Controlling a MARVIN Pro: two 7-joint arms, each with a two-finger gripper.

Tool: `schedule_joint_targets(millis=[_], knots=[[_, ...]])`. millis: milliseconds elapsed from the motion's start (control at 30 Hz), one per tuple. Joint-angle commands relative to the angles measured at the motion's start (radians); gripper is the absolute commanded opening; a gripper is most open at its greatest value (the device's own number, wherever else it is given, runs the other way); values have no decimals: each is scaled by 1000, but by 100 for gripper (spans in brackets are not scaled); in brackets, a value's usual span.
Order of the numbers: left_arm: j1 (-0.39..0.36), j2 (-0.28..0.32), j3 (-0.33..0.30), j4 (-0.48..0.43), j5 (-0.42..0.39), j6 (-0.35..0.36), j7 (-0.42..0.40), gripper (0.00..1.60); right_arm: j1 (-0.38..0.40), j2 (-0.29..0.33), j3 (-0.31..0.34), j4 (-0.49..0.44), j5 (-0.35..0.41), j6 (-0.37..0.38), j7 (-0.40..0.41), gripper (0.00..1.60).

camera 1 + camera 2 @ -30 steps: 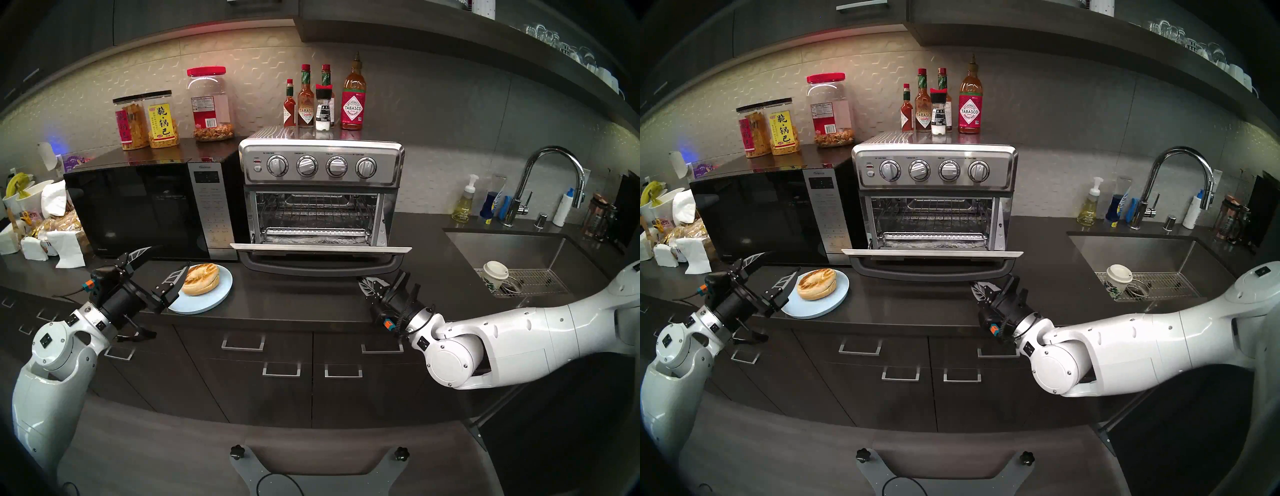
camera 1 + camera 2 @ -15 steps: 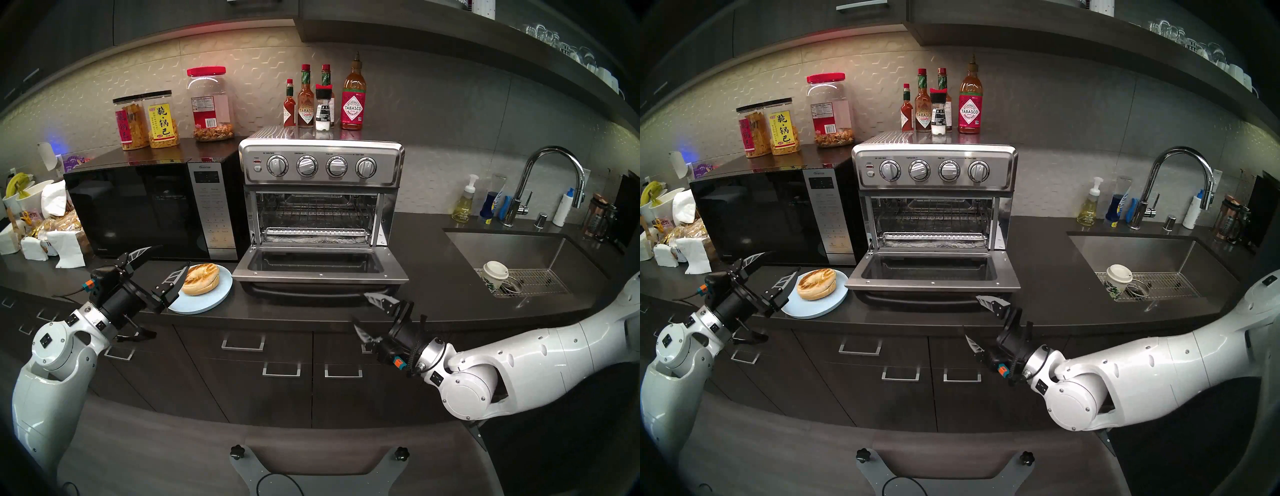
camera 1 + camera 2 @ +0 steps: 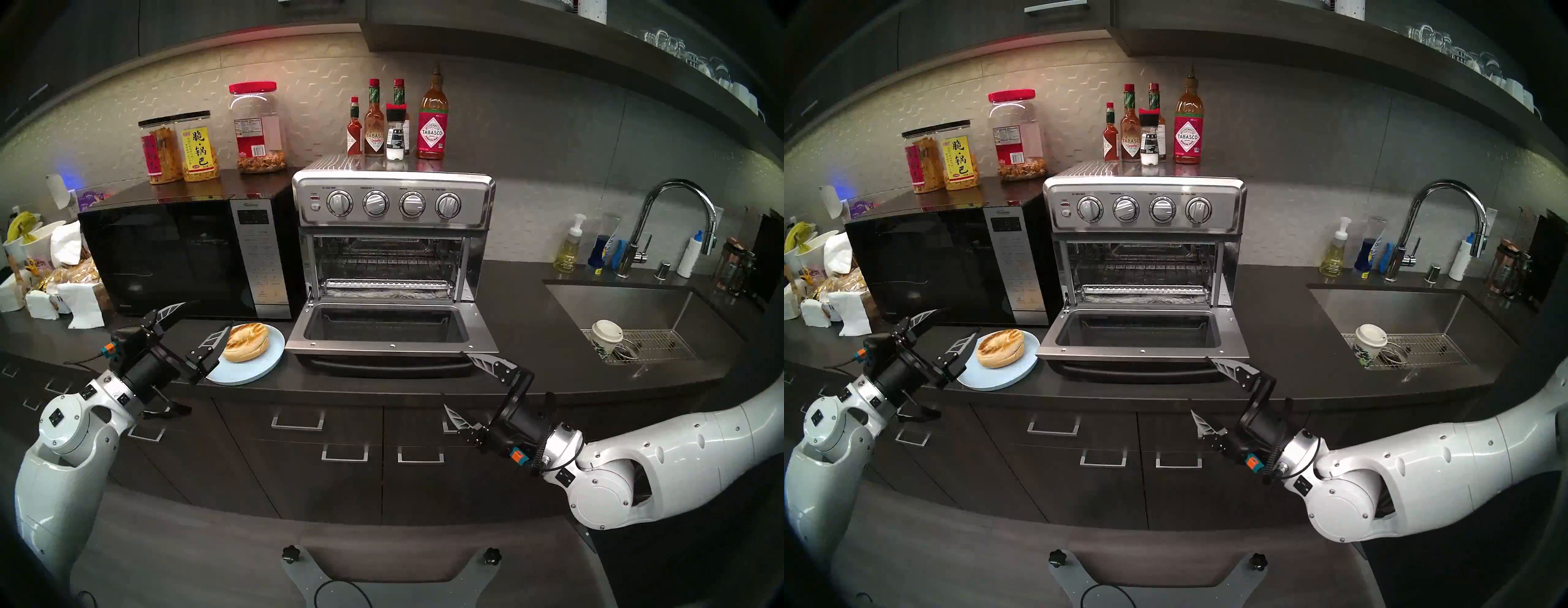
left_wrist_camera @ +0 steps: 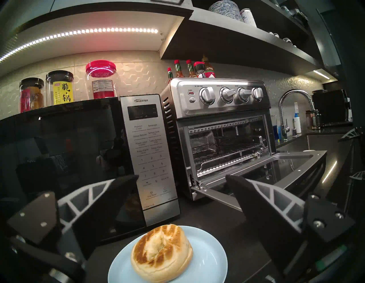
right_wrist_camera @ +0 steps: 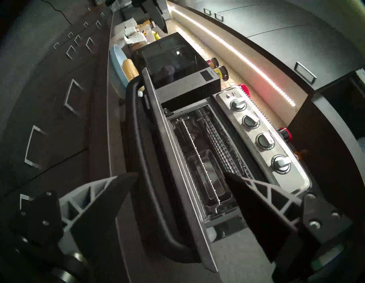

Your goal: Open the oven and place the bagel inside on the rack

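on the dark surface [image 3: 382,390], left of the oven: the bagel [image 3: 246,342] lies flat on a pale blue plate [image 3: 263,365], just in front of the black microwave [image 3: 169,259].
left gripper [image 3: 201,320]: fingers spread wide, holding nothing; it hovers at the plate's left edge, one finger [image 3: 216,344] just beside the bagel's left side, the other farther left in front of the microwave; in the left wrist view the bagel [image 4: 162,255] sits low between the two fingers, not touched.
right gripper [image 3: 462,384]: fingers spread wide, empty; upper finger [image 3: 488,363] near the right front corner of the oven door, lower finger out past the surface's front edge, before the drawers; well apart from the bagel.
bagel's look: round, golden-tan, sliced, with dark toasted patches on its top face and a paler centre; smaller than the plate.
oven [image 3: 394,204]: boxy stainless steel, four round knobs across the top panel; its door [image 3: 390,339] is dropped down flat, glass window facing up, dark bar handle [image 5: 138,158] at the front edge.
rack [image 3: 386,261]: thin wire grid across the cavity, bare; a foil-lined tray [image 3: 386,293] sits below it.
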Motion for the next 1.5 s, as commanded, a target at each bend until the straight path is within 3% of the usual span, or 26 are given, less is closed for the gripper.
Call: schedule_joint_targets(millis=[0, 300, 600, 867, 1067, 1467], knots=[[-5, 0, -10, -15, -3, -5, 1, 160, 82, 111, -4, -11, -13, -102, -61, 160], [-5, 1, -10, -15, -2, -5, 1, 160, 149, 215, -22, 17, -24, -254, -81, 160], [-5, 0, -10, -16, -3, -5, 1, 160, 220, 258, -67, 36, -38, -411, -97, 160], [-5, 1, -10, -15, -2, -5, 1, 160, 287, 282, -70, 4, 57, -530, -62, 160], [-5, 0, -10, -15, -2, -5, 1, 160, 325, 293, -75, -4, 129, -533, 58, 160], [-4, 0, -11, -16, -2, -5, 1, 160, 375, 306, -103, -8, 234, -410, 321, 160]])
